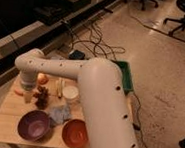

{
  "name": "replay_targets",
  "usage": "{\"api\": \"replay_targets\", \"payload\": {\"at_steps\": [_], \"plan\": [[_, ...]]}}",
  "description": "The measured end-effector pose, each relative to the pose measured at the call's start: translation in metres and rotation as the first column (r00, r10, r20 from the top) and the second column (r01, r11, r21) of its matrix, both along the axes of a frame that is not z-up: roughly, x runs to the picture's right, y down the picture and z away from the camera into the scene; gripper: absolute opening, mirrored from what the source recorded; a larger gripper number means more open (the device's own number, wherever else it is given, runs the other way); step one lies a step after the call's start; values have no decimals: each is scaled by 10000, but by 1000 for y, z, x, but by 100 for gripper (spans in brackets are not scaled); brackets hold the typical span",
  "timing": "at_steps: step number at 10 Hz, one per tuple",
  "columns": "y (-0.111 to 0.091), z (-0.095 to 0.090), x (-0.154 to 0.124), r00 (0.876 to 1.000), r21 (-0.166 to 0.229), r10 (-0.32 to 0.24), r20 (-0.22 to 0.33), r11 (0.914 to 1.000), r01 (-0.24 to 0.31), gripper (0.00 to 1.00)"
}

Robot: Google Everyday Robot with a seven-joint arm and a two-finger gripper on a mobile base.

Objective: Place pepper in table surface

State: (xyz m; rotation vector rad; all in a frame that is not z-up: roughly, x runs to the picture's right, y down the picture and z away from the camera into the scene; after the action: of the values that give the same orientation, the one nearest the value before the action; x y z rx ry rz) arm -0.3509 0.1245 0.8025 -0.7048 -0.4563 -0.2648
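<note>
The pepper (pixel 18 92), slim and orange-red, lies on the left part of the light-wood table surface (pixel 8 113). My gripper (pixel 28 92) points down at the end of the white arm, directly right of the pepper and about a hand's width above the tabletop. Its fingers stand open and the pepper sticks out to their left; I cannot tell whether they touch it. A round orange-yellow fruit (pixel 42 78) sits behind the gripper and a dark bumpy cluster (pixel 41 100) lies to its right.
A purple bowl (pixel 34 124) and an orange bowl (pixel 75 133) stand near the table's front edge, with a blue-grey cloth (pixel 60 113) between them. A white cup (pixel 70 93) is mid-table. A green tray (pixel 128 78) sits at the far right, partly behind the arm. Cables cross the floor beyond.
</note>
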Motion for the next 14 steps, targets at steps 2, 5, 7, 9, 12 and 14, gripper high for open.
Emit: {"api": "replay_targets", "payload": {"at_steps": [2, 5, 7, 9, 12, 14], "plan": [[1, -1, -2, 10000, -2, -24, 23, 10000, 24, 65], [-1, 0, 1, 9999, 80, 104, 48, 9999, -104, 65], [-12, 9, 11, 9994, 243, 331, -40, 9992, -330, 65], [-24, 22, 20, 9990, 400, 432, -79, 9983, -428, 65], [-23, 41, 14, 9996, 387, 284, -30, 9989, -282, 65], [-24, 52, 7, 9998, 358, 176, 20, 9992, -177, 65]]}}
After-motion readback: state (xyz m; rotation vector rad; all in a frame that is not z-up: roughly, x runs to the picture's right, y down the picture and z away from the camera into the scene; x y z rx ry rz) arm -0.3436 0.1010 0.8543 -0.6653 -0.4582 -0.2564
